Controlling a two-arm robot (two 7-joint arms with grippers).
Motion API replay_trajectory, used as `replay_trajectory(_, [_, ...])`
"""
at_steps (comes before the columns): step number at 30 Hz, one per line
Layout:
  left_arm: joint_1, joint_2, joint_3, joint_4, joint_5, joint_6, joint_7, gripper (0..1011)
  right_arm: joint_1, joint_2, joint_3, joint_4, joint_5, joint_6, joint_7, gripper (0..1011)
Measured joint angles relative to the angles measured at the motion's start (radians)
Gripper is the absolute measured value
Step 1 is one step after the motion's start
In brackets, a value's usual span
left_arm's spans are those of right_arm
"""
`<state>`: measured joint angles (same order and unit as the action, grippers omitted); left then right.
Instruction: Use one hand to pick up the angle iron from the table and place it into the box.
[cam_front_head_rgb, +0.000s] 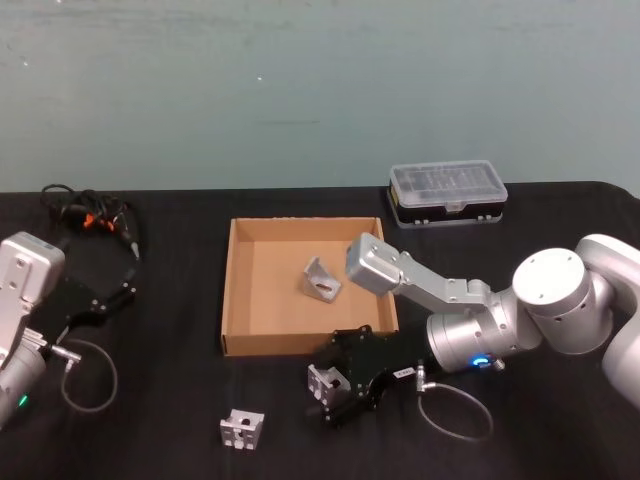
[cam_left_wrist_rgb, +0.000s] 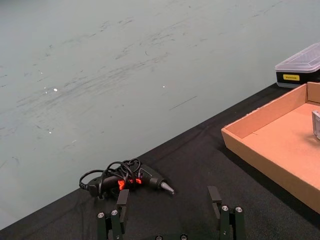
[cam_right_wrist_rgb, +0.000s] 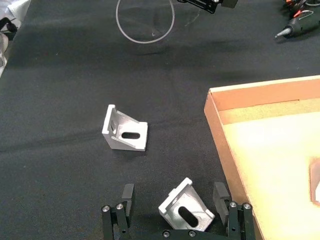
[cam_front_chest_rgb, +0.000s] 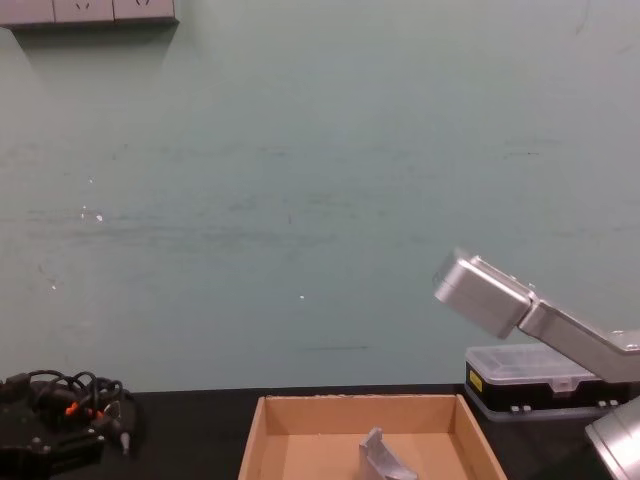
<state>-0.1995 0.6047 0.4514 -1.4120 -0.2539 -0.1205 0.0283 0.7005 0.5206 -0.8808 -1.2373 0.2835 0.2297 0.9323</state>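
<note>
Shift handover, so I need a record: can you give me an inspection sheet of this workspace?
Surface: black table, no spills seen.
Job's things: one angle iron lies in the box; a second iron sits on the table inside the right gripper; a third iron lies loose nearby.
Clutter: organiser case behind the box; black tool far left.
Grippers: right gripper open, fingers either side of the second iron; left gripper open, far left, facing the tool.
Cables: grey loop at the right wrist; left loop; tool's cord coiled.
Surroundings: green wall; sockets.
</note>
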Motion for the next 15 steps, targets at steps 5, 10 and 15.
replay_trajectory(5, [0.000,0.000,0.000,0.000,0.000,0.000,0.000,1000,0.006,-0.008,-0.006,0.014,-0.003,-0.001,0.001,1000])
replay_trajectory(10, [0.000,0.000,0.000,0.000,0.000,0.000,0.000,1000,0.005,-0.007,-0.005,0.013,-0.004,0.000,0.001,1000])
replay_trajectory(15, [0.000,0.000,0.000,0.000,0.000,0.000,0.000,1000,0.005,-0.007,-0.005,0.012,-0.003,0.000,0.001,983])
